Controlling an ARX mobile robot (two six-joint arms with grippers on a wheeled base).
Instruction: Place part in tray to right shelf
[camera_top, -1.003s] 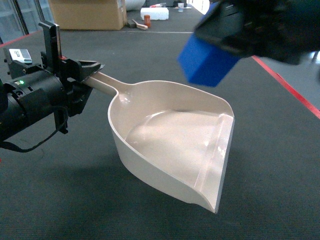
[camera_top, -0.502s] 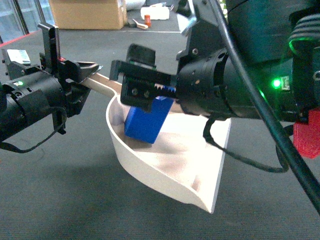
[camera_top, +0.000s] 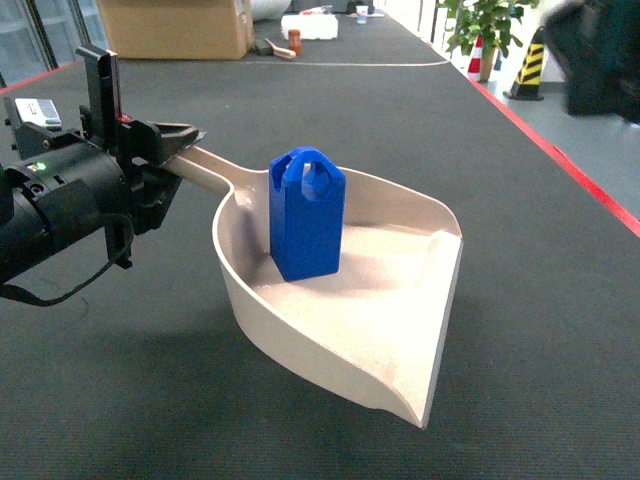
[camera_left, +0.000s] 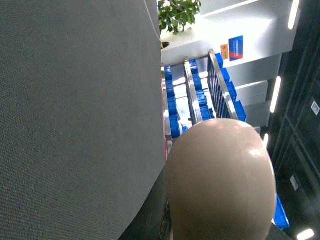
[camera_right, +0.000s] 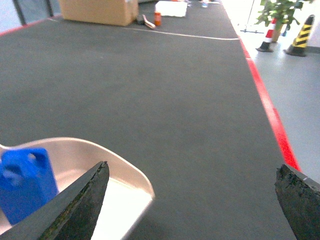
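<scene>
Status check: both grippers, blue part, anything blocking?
Left gripper shut on beige dustpan-shaped tray handle. Right gripper open, empty. Blue rectangular part upright in tray. Nothing blocking.

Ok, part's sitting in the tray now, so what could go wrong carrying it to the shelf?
The part stands upright and loose in the tray, taller than wide, so a jolt could topple it. The tray's open front lip has no wall; if it tilts, the part could slide out. Only the left gripper holds the handle, so the tray may sag.

Blue part (camera_top: 306, 215) upright in beige tray (camera_top: 400, 340)
</scene>
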